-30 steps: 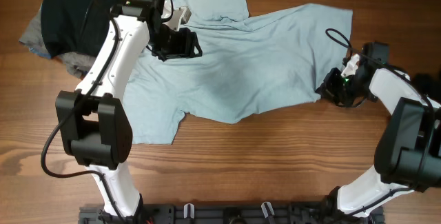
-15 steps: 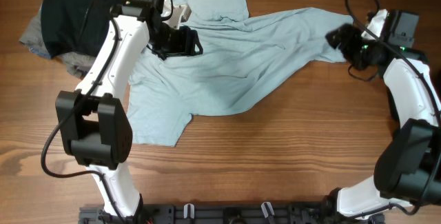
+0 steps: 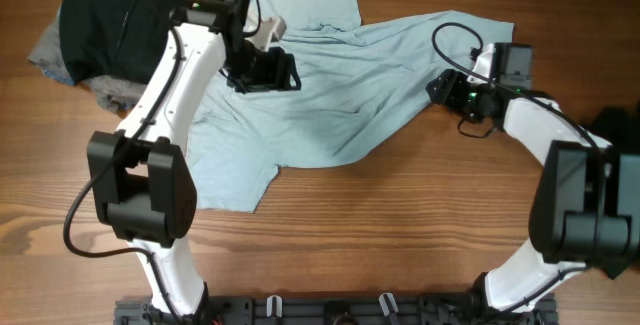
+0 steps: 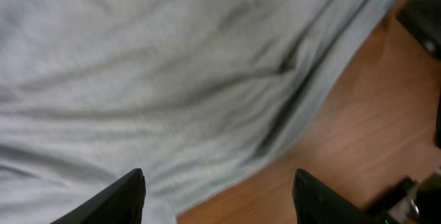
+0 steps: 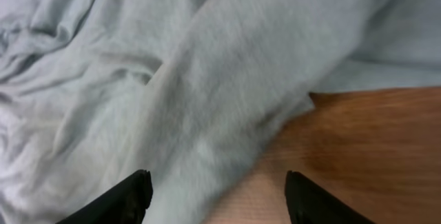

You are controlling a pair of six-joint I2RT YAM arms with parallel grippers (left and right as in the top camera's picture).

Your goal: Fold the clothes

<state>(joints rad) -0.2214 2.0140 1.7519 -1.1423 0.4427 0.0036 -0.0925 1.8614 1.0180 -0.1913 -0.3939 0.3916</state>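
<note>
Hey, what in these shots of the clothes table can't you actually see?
Overhead: dark garment cut off by the top edge; grey garment mostly buried under it.
Overhead: left tool covers the shirt beneath it.
Overhead: dark thing cut off by the right edge; unidentifiable.
Left wrist: shirt blurred.

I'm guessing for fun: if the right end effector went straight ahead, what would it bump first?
Probably the light blue T-shirt, lying right ahead of the right end effector; depth is unclear.
</note>
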